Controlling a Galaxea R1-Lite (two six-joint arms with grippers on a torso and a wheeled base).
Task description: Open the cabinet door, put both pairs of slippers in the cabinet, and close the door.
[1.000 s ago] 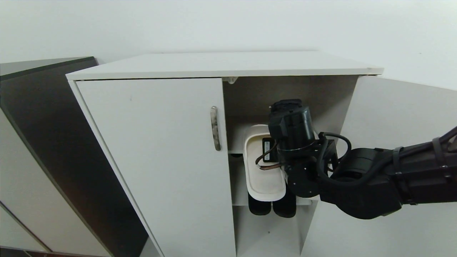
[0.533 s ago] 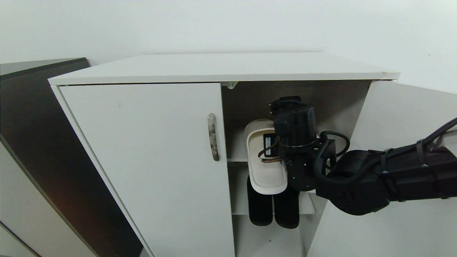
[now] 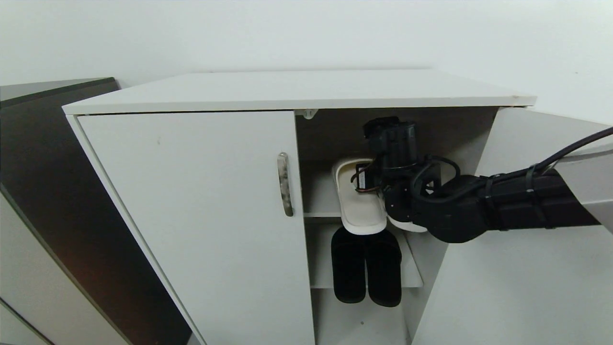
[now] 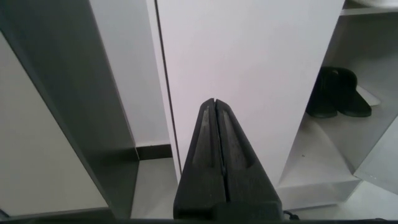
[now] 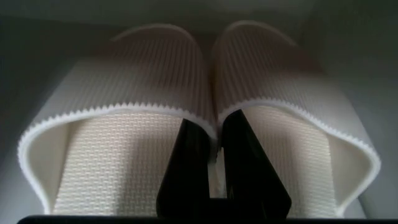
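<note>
The white cabinet (image 3: 287, 88) has its right door (image 3: 517, 249) swung open and its left door (image 3: 191, 215) closed. My right arm is inside the upper compartment. There the right gripper (image 5: 215, 132) is shut on the touching inner edges of the pair of white slippers (image 5: 149, 81). The white slippers (image 3: 359, 211) lie toes inward at the upper shelf, heels sticking out past its front edge. The black slippers (image 3: 366, 268) lie side by side on the shelf below, also black slippers (image 4: 339, 93). My left gripper (image 4: 214, 104) is shut on nothing, low before the closed left door.
The left door carries a metal handle (image 3: 284, 184) near its inner edge. A dark cabinet (image 3: 52, 158) stands close on the left. The bottom compartment floor (image 3: 359, 321) is bare. A wall runs right behind the cabinet.
My right arm has pushed the white slippers deeper into the upper compartment, uncovering the black pair below. The head camera shifted slightly early on.
</note>
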